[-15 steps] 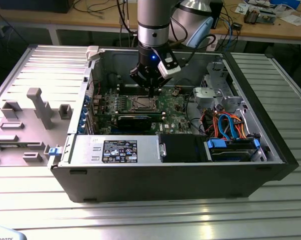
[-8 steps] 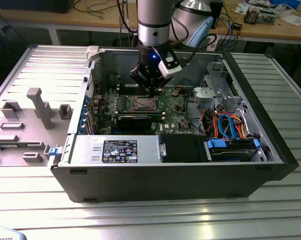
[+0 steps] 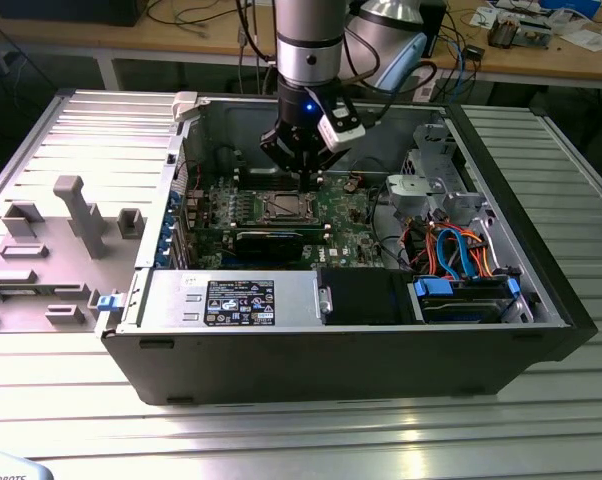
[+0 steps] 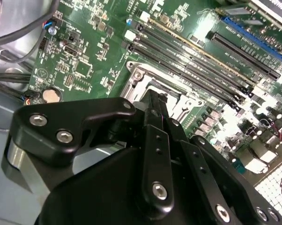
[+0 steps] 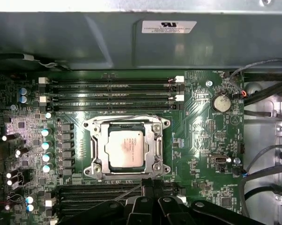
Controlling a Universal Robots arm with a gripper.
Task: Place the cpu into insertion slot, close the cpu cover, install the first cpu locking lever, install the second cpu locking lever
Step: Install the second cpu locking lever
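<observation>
An open computer case [image 3: 341, 340] lies on a ribbed metal bench [image 3: 281, 430]. The robot's black hand [image 3: 303, 170] hangs above the green motherboard [image 3: 346, 215], at the socket's twelve o'clock in the exterior view; its fingers [image 4: 155, 117] are pressed together, gripping nothing. The cpu [image 5: 125, 149] sits in the insertion slot [image 5: 95, 168], with the cpu cover [image 5: 152, 143] framing it.

We count one cpu [image 5: 124, 149] under one cpu cover [image 5: 156, 146], and one coin cell [image 5: 219, 103]. Four long memory slots [image 5: 113, 93] sit beyond the socket, perhaps more on the gripper's side, where we cannot count them. One gripper [image 3: 303, 172].
</observation>
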